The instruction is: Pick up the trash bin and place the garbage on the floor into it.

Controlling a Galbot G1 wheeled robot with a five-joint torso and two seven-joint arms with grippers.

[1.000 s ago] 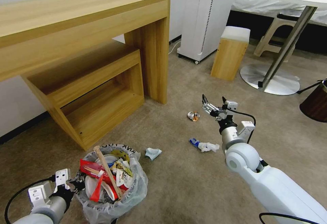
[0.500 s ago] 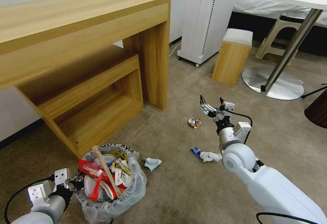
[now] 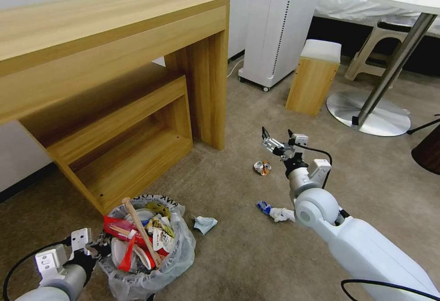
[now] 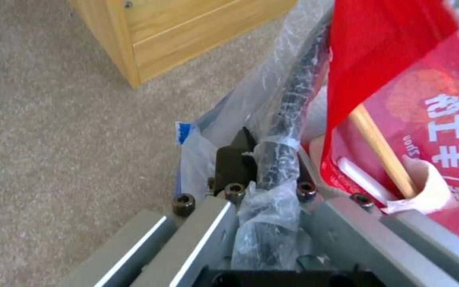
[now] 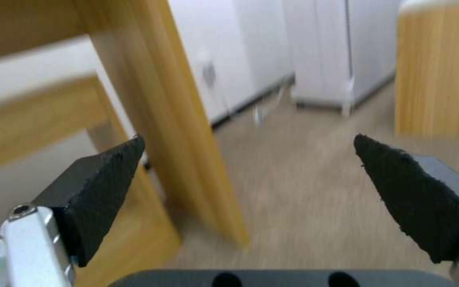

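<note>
Gripping the bin (image 3: 151,250) rim, your left claw (image 4: 264,167) is clamped on its plastic liner (litter heaped inside). Your right claw (image 3: 276,137) hangs open just above a crushed can (image 3: 262,167), with crumpled paper (image 3: 280,213) nearer its arm.

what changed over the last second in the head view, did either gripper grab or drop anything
The whole head view shifted, so the camera moved. The open right gripper came a little nearer the crushed can. Nothing was taken or let go: the left gripper stays shut on the trash bin rim, and the floor litter lies as before.
</note>
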